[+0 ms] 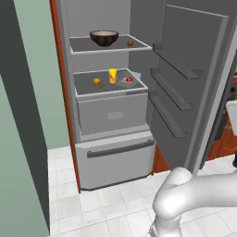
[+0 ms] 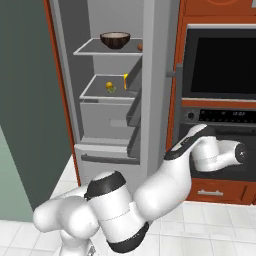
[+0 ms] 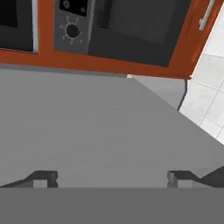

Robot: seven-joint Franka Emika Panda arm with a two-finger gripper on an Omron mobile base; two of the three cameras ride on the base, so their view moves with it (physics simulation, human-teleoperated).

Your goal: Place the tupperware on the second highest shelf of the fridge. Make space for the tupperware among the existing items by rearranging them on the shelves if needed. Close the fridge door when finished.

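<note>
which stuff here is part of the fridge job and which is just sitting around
Part of the job:
- tupperware, on the lower shelf
- upper shelf
- brown bowl, brown ball
- yellow glass, small fruit
- fridge door, open
- claw, open against the door

Just there:
- wall ovens
- bottom drawer

Both base views face the fridge [image 1: 111, 152]; hand view close.

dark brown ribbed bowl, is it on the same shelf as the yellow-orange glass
No, the dark brown ribbed bowl sits on the upper shelf, while the yellow-orange glass stands on the shelf below.
</note>
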